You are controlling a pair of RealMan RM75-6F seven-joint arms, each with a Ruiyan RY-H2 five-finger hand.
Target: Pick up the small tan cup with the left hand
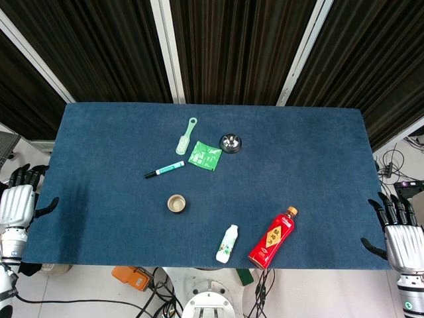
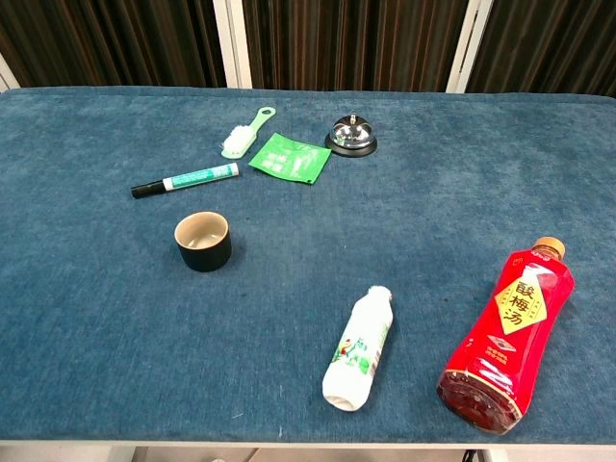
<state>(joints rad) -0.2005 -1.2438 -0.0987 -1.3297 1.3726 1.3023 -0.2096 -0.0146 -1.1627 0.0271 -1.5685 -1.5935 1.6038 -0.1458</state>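
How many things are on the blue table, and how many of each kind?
Bottles: 2, a red plastic drink bottle and a small white bottle
Tan cup: 1
Green-and-white marker: 1
Pale green brush: 1
Green packet: 1
Silver bell: 1
Total: 7

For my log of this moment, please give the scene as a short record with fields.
target: small tan cup, upright, standing alone on the blue table
left hand: open, off the table's left edge, holds nothing
right hand: open, off the right edge
nearest to cup: marker
lying down: white bottle, red bottle
far side: brush, green packet, bell
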